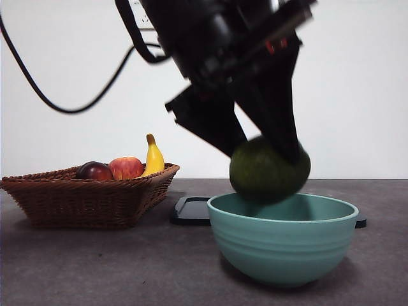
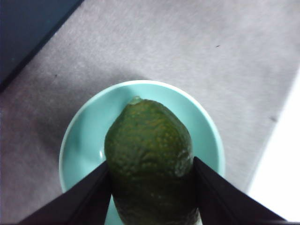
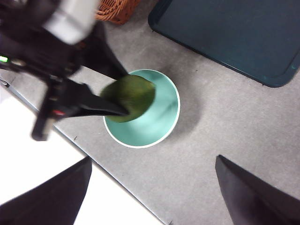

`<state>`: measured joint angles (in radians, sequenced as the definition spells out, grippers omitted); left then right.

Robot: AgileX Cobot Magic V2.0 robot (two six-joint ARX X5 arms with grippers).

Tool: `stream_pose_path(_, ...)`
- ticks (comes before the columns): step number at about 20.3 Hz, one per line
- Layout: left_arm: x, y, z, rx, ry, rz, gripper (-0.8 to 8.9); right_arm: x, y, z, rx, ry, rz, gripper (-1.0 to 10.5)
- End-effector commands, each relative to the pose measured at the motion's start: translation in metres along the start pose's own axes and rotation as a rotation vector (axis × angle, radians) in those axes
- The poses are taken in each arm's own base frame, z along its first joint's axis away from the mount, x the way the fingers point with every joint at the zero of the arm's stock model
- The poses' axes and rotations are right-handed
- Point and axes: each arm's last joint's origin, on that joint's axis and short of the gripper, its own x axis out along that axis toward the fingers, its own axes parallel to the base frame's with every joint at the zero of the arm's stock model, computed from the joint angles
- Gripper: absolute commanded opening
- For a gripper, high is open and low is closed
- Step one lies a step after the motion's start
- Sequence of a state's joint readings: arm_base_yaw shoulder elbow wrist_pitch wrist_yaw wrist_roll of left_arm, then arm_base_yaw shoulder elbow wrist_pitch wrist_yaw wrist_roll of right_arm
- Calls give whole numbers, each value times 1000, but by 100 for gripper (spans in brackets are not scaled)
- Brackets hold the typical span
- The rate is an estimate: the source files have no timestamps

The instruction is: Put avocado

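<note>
The dark green avocado hangs just above the teal bowl, its underside level with the rim. My left gripper is shut on it, one black jaw on each side. In the left wrist view the avocado sits between the jaws directly over the bowl. The right wrist view looks down on the avocado, the bowl and the left arm. My right gripper is open, high above the table, with nothing between its jaws.
A wicker basket at the left holds a dark red-purple fruit, a red apple and a banana. A dark flat tray lies behind the bowl, also seen as the tray.
</note>
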<state>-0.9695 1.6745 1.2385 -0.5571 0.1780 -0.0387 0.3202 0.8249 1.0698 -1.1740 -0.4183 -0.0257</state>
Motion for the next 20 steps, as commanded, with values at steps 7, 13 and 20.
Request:
stream_pose_path(7,39,-4,0,55,42,9,187,-3,2,3,-12,-18,2,424)
stream_pose_path(13,39,-4,0,55,48,9,321,-3,2,3,-11,-18,2,424)
stream_pose_path(20,27,-6,6,47,20,8,320,-3,2,3,-11,-18,2,424)
